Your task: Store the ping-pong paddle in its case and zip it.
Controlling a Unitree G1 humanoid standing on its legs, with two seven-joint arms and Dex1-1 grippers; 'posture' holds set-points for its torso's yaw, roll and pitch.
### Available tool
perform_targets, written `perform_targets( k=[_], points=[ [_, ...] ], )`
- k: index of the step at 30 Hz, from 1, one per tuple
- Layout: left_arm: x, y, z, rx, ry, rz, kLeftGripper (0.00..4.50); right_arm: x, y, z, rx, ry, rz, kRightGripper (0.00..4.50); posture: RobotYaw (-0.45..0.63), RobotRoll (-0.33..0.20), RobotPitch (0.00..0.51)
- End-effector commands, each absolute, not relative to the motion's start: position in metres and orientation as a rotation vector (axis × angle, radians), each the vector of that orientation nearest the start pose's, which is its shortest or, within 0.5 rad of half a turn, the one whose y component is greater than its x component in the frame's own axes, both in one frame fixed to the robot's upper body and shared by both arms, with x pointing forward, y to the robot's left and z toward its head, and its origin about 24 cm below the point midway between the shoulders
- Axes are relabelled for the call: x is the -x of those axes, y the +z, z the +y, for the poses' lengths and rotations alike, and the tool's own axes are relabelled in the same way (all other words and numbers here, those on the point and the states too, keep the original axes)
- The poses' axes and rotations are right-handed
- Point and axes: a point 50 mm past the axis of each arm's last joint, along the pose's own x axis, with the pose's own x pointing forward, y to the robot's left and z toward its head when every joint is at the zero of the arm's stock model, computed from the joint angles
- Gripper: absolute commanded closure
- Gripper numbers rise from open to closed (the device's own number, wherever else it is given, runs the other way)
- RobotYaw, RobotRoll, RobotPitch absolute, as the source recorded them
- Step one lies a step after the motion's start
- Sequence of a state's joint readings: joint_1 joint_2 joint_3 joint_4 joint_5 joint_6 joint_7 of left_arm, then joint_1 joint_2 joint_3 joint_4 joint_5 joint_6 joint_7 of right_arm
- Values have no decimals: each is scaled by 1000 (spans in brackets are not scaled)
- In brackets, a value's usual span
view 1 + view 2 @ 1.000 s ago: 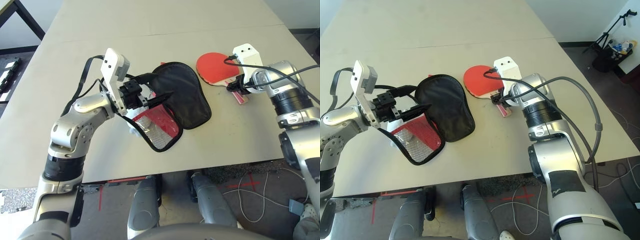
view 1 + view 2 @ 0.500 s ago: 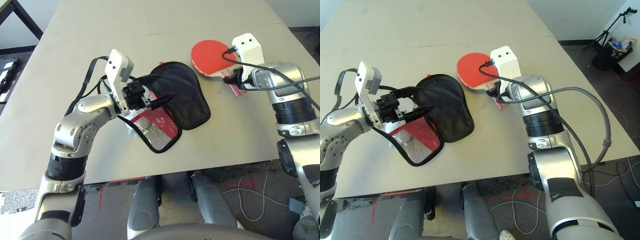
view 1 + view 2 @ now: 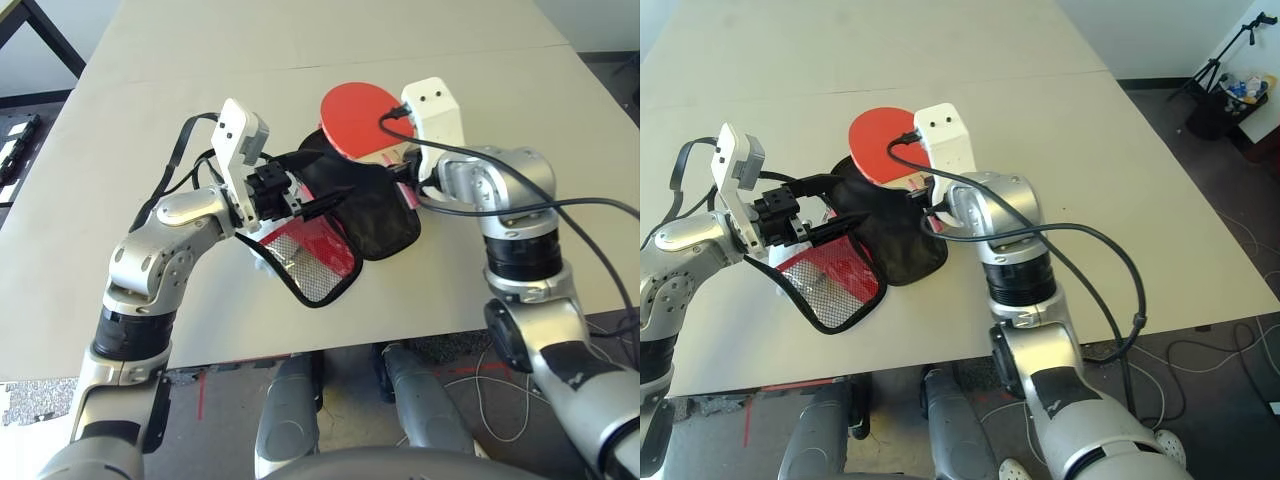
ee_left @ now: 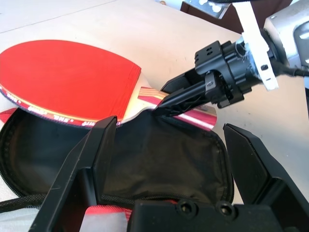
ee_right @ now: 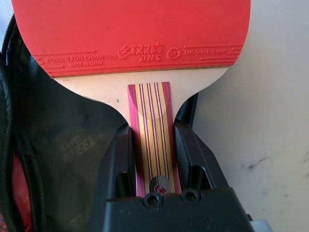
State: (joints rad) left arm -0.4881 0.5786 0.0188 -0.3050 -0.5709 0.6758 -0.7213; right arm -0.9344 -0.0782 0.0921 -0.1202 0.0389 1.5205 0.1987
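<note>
Your right tool (image 5: 153, 159) clamps the red rubber-faced wooden paddle's (image 3: 358, 118) handle above the black-lined red fabric case (image 3: 372, 205), ready for insertion; your left tool (image 3: 322, 196), fully spread, hovers above the open case.

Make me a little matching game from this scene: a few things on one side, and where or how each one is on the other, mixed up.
Things:
1. paddle
2. case
3. left pincer
4. right pincer

States:
A. lying open on the table, black lining up
B. clamped on a striped wooden handle
C. held above the open case
D. fingers spread wide, at the case's edge

Pairs: 1-C, 2-A, 3-D, 4-B
</note>
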Motion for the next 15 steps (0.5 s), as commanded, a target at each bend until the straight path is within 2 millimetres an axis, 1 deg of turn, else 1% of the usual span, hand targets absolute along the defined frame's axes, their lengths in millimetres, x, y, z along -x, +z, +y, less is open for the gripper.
perform_targets(
  k=[1,5,9,15],
  points=[
    [-281,196,152,-155,-989,2,0,-318,199,-64,208,356,511,3346,-22,0,264],
    [-281,195,150,-155,-993,6,0,-316,195,-56,207,337,524,3346,-19,0,267],
    [-281,194,149,-155,-994,7,0,-312,190,-46,209,361,553,3346,-13,0,269],
    [-280,194,149,-153,-988,2,0,-306,177,-49,259,400,605,3346,-5,0,270]
  ],
)
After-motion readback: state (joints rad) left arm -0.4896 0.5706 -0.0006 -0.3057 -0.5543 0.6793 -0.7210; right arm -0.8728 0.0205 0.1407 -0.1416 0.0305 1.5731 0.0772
